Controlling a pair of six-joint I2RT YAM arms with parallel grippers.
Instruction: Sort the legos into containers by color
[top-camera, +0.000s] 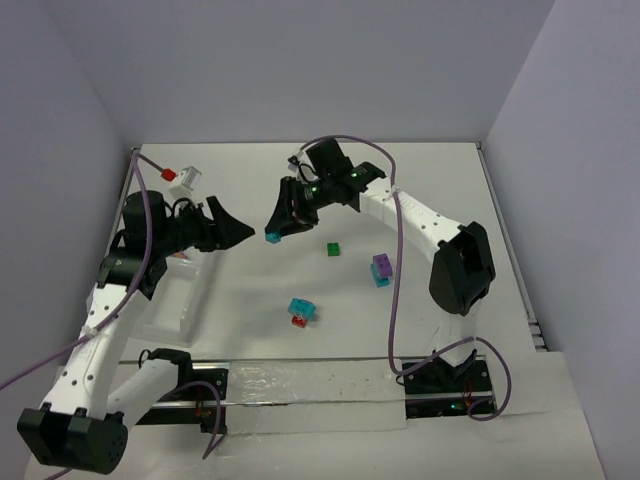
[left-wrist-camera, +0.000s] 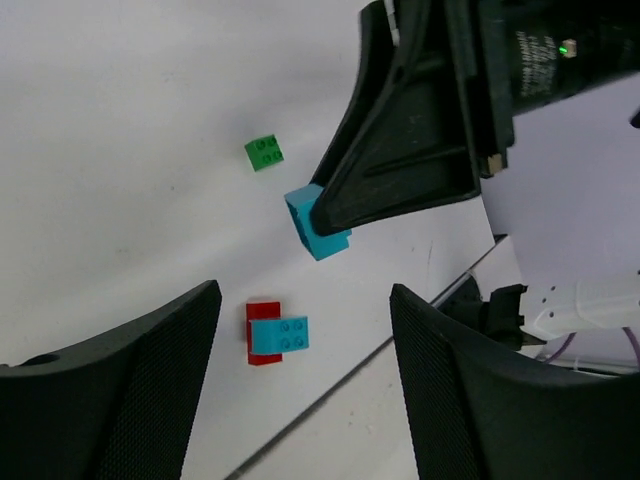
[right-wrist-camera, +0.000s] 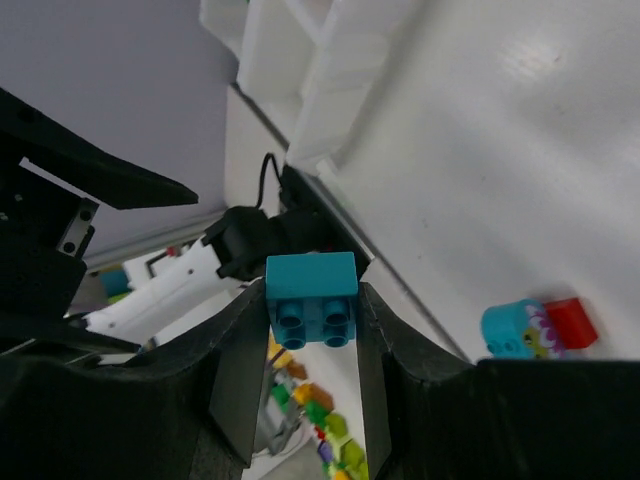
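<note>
My right gripper is shut on a cyan lego, held above the table left of centre; in the right wrist view the brick sits clamped between both fingers, studs facing the camera. My left gripper is open and empty, its tips pointing at that brick from just left of it. The left wrist view shows the held cyan brick ahead of my open left gripper. On the table lie a green brick, a purple-on-cyan pair and a cyan-and-red pair. The clear container tray stands at the left.
The green brick and the cyan-and-red pair lie below the two grippers. The small red-and-white thing at the back left is my left arm's wrist camera and cable plug. A clear strip runs along the near edge between the arm bases. Walls close in the table.
</note>
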